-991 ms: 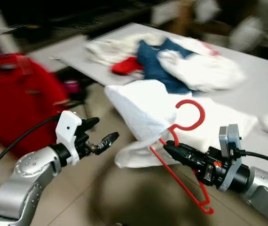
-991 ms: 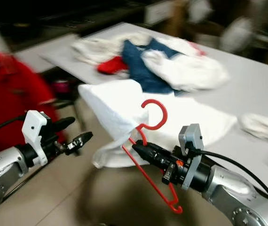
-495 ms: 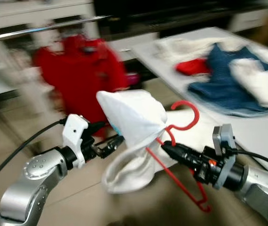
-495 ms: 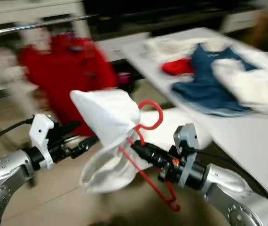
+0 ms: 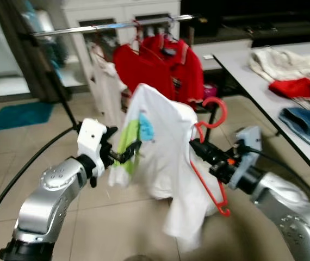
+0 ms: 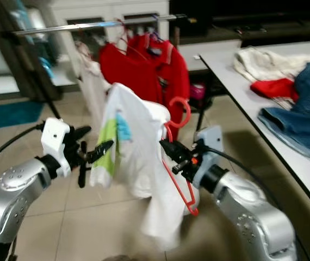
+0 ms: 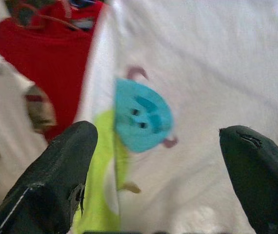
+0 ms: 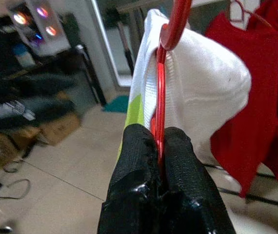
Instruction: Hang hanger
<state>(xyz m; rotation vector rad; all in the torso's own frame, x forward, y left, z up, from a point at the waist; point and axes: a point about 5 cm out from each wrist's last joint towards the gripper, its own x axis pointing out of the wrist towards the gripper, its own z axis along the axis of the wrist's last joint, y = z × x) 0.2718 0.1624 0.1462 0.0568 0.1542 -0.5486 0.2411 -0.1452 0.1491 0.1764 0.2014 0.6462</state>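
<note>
head stereo pair looking down, wrist cameras close on white shirt [image 7: 202, 73]

Red hanger [image 5: 212, 157], white-shirted, hook up.

A home laundry area is indicated: a metal clothes rail [image 5: 106, 25] hung with a red shirt [image 5: 160, 68], white cabinets [image 5: 122, 11] set behind it, a tiled floor [image 5: 13, 147], and a counter [image 6: 302, 163] strewn with loose garments [image 6: 293, 117].
</note>
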